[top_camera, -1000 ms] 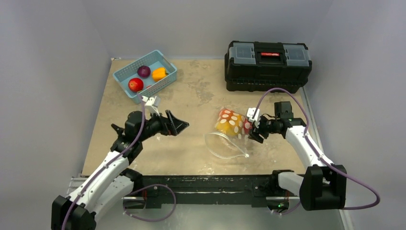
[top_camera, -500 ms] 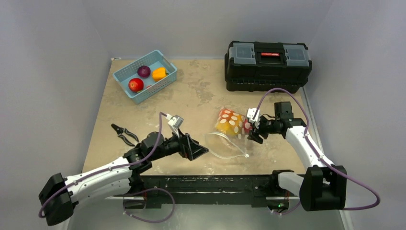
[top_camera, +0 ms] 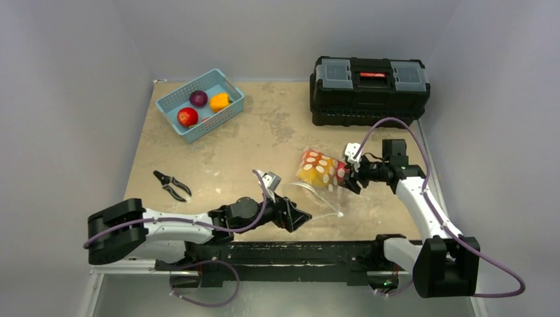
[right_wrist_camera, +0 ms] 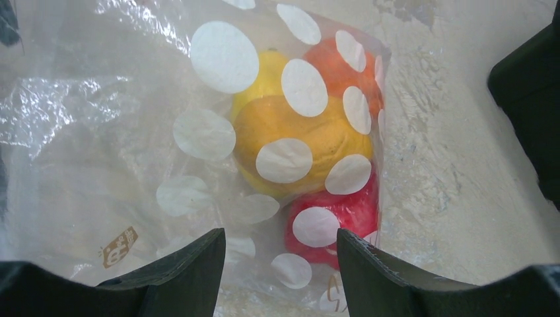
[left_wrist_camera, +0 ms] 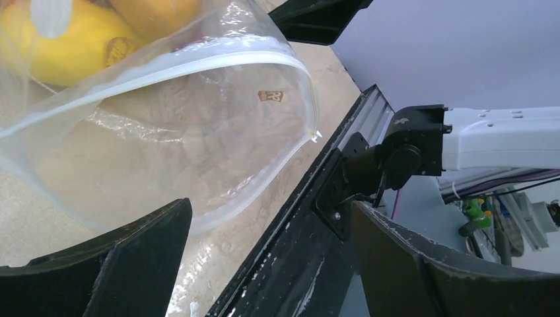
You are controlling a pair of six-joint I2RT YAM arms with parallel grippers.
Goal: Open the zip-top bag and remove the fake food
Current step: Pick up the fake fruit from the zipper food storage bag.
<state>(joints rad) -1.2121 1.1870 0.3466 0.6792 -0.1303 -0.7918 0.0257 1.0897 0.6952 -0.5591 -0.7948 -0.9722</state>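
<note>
Zip-top bag (top_camera: 312, 193) lies on the tabletop (top_camera: 264, 132), right of centre in the top view, with its mouth gaping toward the lower edge. Fake food (top_camera: 315, 168), yellow, orange and red, sits in its closed upper end. Left tool (top_camera: 302, 218): jaws wide apart, just short of the mouth. Right tool (top_camera: 348, 179): fingers apart above the bag's right side, not gripping it.

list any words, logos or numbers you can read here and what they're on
No text reads clearly in any view.
Brown stamp on the bag: too small and blurred to read.
Toolbox: a red strip on the lid, with no legible lettering.
</note>
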